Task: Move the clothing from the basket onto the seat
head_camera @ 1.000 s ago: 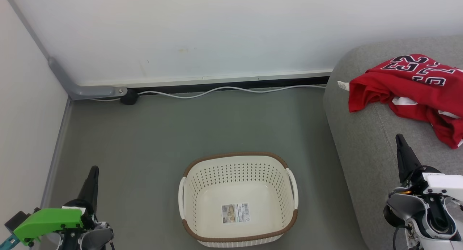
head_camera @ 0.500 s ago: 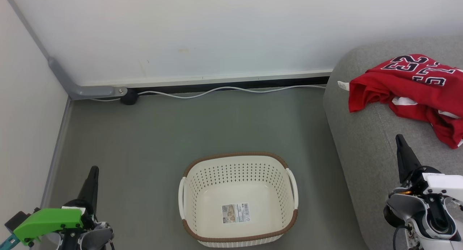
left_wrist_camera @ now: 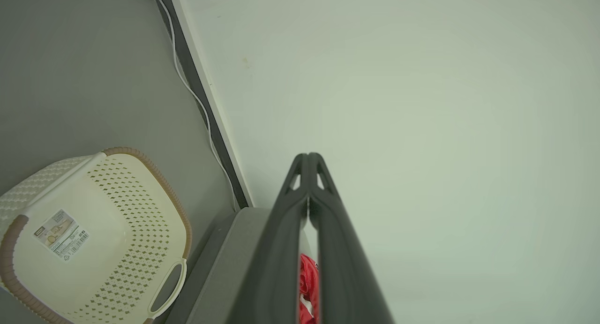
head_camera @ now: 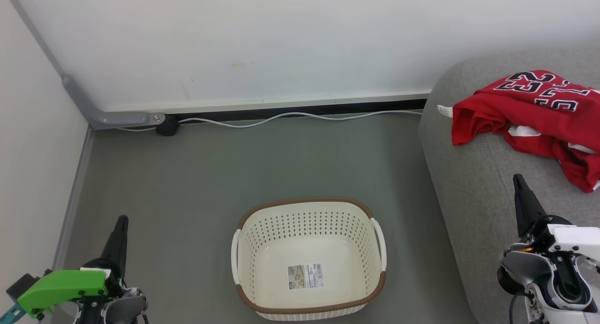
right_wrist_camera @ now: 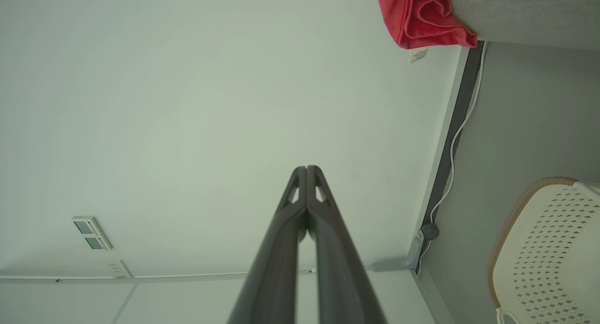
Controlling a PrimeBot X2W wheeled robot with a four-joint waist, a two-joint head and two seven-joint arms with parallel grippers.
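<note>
All unchanged: clothing (head_camera: 534, 110) stays on the seat (head_camera: 473, 183)

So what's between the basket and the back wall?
Head view: bare grey floor from the basket to the wall, then a white cable along the wall's foot.

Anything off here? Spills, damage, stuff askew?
Nothing damaged or spilled. The clothing lies crumpled on the seat, its white tag sticking out toward the edge. The basket stands upright on the floor, holding just a label. Left gripper and right gripper are shut, empty.
</note>
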